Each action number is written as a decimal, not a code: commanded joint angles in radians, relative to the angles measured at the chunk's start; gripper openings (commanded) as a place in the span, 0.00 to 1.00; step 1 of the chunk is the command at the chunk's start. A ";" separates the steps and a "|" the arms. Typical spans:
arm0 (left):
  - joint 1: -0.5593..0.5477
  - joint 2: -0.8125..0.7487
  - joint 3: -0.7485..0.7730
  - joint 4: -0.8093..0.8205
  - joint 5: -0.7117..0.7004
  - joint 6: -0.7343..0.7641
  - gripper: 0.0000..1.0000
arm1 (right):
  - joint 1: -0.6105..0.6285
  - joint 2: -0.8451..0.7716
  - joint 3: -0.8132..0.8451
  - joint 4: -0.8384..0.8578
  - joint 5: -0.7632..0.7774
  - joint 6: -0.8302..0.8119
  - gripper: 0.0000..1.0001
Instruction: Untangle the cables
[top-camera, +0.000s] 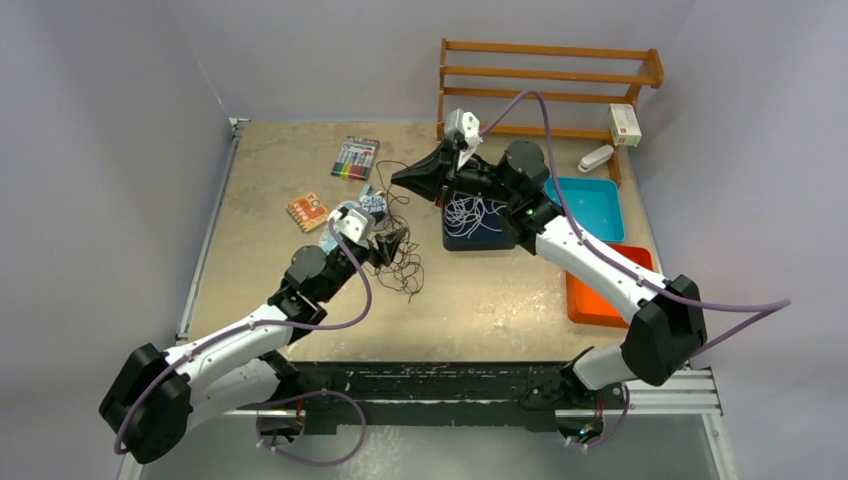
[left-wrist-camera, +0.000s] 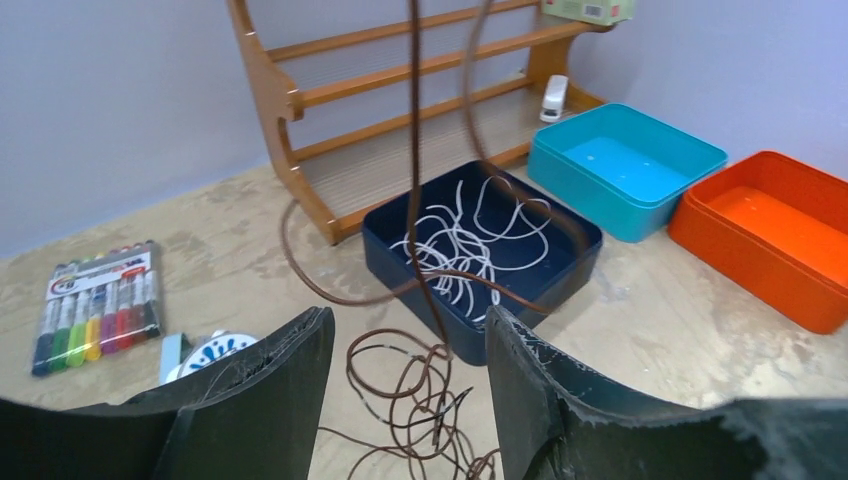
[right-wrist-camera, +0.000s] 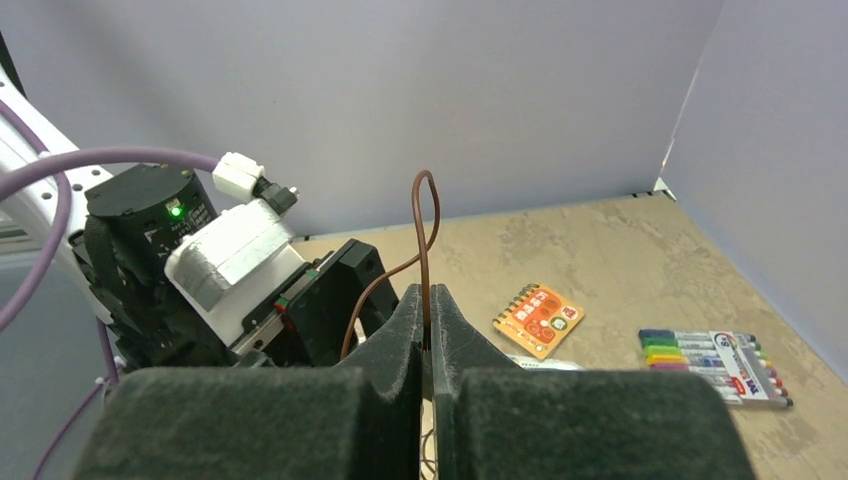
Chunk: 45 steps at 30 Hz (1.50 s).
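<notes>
Right hand (right-wrist-camera: 427, 300) is pressed together, pinching a brown cable (right-wrist-camera: 424, 240) that loops up above it. Left hand (left-wrist-camera: 408, 320) is spread over the tangle (left-wrist-camera: 415, 395) on the tabletop (left-wrist-camera: 250, 260), gripping nothing. White cables (left-wrist-camera: 470, 240) lie in the dark blue tray (left-wrist-camera: 560, 275). The cable looks light, limp and springy; I'd take a free strand beside the knot.

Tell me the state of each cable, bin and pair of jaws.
Brown cable: one strand pinched and lifted, the rest tangled.
White cables: loose loops inside the dark blue bin.
Teal bin: empty.
Orange bin: empty.
Left jaws: open.
Right jaws: shut on the brown cable.
</notes>
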 joint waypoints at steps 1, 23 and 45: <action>-0.002 0.044 -0.030 0.198 -0.099 0.030 0.55 | 0.004 -0.035 0.059 0.029 -0.028 0.008 0.00; -0.003 0.613 -0.145 0.773 -0.215 -0.076 0.19 | 0.004 -0.098 0.117 0.017 -0.063 0.064 0.00; -0.003 0.325 -0.135 0.289 -0.347 -0.305 0.39 | -0.008 -0.212 0.119 -0.293 0.518 -0.055 0.00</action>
